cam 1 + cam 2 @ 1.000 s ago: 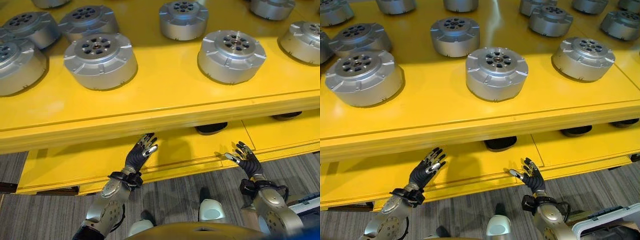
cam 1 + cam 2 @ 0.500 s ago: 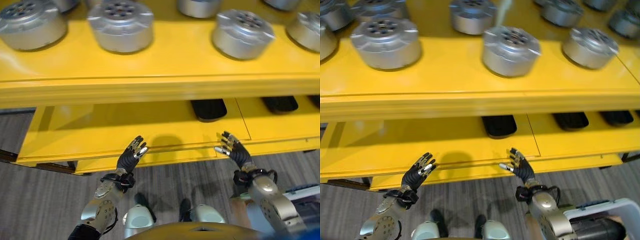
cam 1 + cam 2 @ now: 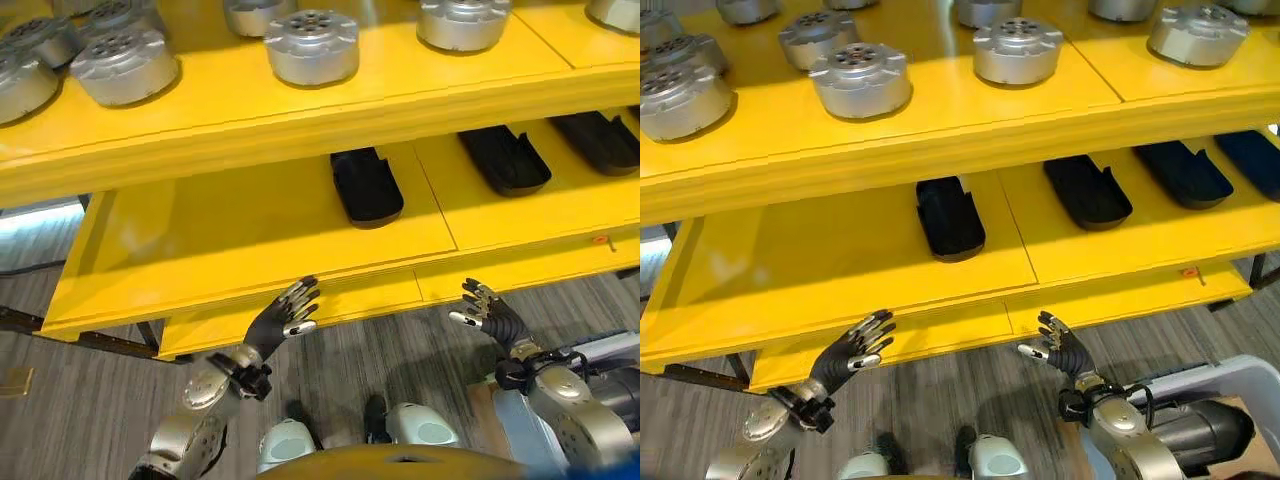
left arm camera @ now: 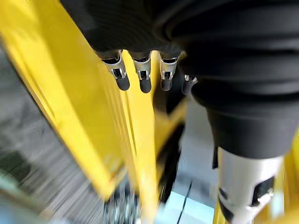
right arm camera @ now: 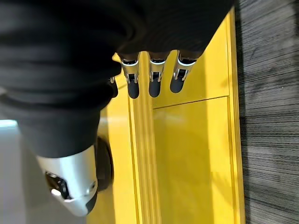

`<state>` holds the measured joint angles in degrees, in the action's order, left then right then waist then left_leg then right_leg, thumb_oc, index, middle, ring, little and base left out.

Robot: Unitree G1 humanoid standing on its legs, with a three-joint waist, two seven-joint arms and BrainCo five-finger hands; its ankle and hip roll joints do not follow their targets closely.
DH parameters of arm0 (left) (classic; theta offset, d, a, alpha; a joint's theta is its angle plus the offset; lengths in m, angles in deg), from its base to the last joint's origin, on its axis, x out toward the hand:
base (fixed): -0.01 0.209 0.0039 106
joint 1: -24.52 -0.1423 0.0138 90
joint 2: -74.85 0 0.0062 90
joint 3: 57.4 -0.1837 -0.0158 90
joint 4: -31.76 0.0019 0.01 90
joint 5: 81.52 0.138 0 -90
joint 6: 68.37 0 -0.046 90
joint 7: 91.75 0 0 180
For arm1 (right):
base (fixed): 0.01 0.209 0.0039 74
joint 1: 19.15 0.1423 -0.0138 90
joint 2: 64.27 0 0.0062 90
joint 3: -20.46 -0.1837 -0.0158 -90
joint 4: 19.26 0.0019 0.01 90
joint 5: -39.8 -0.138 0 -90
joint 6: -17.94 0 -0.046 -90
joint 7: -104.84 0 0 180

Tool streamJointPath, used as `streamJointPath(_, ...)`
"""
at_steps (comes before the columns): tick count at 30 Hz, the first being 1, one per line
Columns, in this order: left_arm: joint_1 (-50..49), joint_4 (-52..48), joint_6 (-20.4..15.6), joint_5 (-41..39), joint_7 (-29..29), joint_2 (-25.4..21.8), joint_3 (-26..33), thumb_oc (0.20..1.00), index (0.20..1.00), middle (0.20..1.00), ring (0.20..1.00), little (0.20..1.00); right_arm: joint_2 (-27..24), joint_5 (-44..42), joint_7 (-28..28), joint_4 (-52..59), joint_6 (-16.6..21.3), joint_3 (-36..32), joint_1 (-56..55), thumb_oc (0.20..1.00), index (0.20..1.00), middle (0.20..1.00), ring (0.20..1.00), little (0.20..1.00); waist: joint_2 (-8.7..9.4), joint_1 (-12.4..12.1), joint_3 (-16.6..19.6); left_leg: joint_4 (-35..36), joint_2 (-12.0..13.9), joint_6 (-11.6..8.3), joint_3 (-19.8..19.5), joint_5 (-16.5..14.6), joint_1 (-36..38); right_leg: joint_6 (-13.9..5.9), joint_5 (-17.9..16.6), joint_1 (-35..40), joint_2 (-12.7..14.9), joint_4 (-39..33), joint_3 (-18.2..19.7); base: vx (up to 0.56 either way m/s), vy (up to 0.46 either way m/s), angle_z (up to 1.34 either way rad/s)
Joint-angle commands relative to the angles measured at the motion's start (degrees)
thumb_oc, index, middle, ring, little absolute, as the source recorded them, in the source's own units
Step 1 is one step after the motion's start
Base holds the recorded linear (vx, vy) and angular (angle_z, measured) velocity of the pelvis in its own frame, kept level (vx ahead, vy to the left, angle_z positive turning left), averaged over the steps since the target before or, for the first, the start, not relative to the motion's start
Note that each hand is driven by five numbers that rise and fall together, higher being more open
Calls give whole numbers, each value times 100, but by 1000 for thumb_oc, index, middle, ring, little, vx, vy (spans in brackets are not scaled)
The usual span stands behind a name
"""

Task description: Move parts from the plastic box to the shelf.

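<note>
Several round silver parts [image 3: 311,45] stand on the upper level of the yellow shelf [image 3: 260,120]. My left hand [image 3: 274,324] is held low in front of the lower level's front edge [image 3: 330,300], open and empty, its fingers [image 4: 140,77] straight over the yellow edge. To the right, my right hand [image 3: 496,320] is also open and empty before the same edge, its fingers [image 5: 154,79] straight. A corner of the pale plastic box [image 3: 1215,380] shows at the lower right by my right arm.
Four black oblong trays [image 3: 366,186] [image 3: 503,158] [image 3: 597,140] lie on the lower level [image 3: 220,230], whose left half is bare. Grey floor [image 3: 90,400] runs below the shelf. More silver parts [image 3: 860,80] [image 3: 1198,33] line the upper level.
The camera has drawn back and tipped down, so the lower level and its black trays now show. Both hands have stayed open and empty near the lower front edge.
</note>
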<state>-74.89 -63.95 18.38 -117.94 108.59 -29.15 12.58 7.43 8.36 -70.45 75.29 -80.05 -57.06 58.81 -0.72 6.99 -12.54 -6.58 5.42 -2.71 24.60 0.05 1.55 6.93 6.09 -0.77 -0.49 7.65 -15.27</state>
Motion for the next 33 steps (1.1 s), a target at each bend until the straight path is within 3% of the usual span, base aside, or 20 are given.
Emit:
streamJointPath(1,-60,116,-121,338,86,30,66,1000,1000,1000,1000,1000,247,-167,87,-114,457,161,365,1000,1000,1000,1000,1000,156,-59,164,-273,-373,254,-484,-394,-58,-864,-259,640,281,-546,552,-100,344,-103)
streamJointPath(5,306,296,57,556,369,-104,-232,1000,1000,1000,1000,1000,518,-263,421,-169,388,219,441,1000,1000,1000,1000,1000,-57,108,345,898,-575,375,-1127,-196,461,-1078,-421,309,183,-442,1016,-46,343,-118)
streamJointPath(8,323,465,-88,538,663,-63,-393,1000,1000,1000,1000,1000,765,-200,828,-150,373,165,273,1000,1000,1000,1000,1000,-60,301,369,1158,-582,440,-1052,-154,421,-1256,-602,24,155,-356,1192,-100,312,-40)
streamJointPath(10,337,546,-244,638,599,-18,-473,1000,1000,1000,1000,1000,808,-115,903,-216,300,155,264,1000,1000,1000,1000,1000,3,322,300,1158,-509,413,-646,-150,403,-1343,-712,-156,238,-256,743,-131,199,-103)
streamJointPath(11,376,620,-346,653,386,28,-491,1000,1000,1000,1000,1000,877,37,834,-383,260,186,392,1000,1000,1000,1000,1000,48,266,193,1158,-446,377,-213,-267,542,-1550,-751,-278,487,-51,67,-117,129,-234)
streamJointPath(13,531,756,-439,787,346,66,-524,1000,1000,1000,1000,1000,934,61,1139,-486,271,106,452,1000,1000,1000,1000,1000,85,298,122,1158,-434,463,104,-289,609,-1685,-818,-447,781,299,-107,-100,51,-232)
streamJointPath(19,580,900,-526,642,329,52,-387,1000,1000,1000,1000,1000,1041,315,1545,-394,247,-120,452,1000,1000,1000,1000,1000,-6,297,186,1152,-257,547,604,-259,700,-1688,-931,-168,1523,934,36,-36,-143,-63)
streamJointPath(21,537,883,-475,601,288,56,-318,1000,1000,1000,1000,1000,1024,409,1527,-418,173,-91,506,1000,1000,1000,1000,1000,-9,250,220,1137,-173,486,748,-206,731,-1674,-868,-3,1542,710,-140,11,-268,-73)
streamJointPath(24,204,710,-471,418,-87,227,-80,1000,1000,1000,1000,1000,805,705,1615,-315,26,-6,619,1000,1000,1000,1000,1000,91,20,310,936,278,136,1262,58,660,-1564,-681,551,1366,-426,-922,52,-538,-167)
streamJointPath(33,35,588,-371,300,-351,318,202,1000,1000,1000,1000,1000,494,872,1885,-420,-163,-473,418,1000,1000,1000,1000,1000,258,256,314,390,754,-39,1505,-6,580,-1343,-709,634,1106,-862,-836,50,-387,-69)
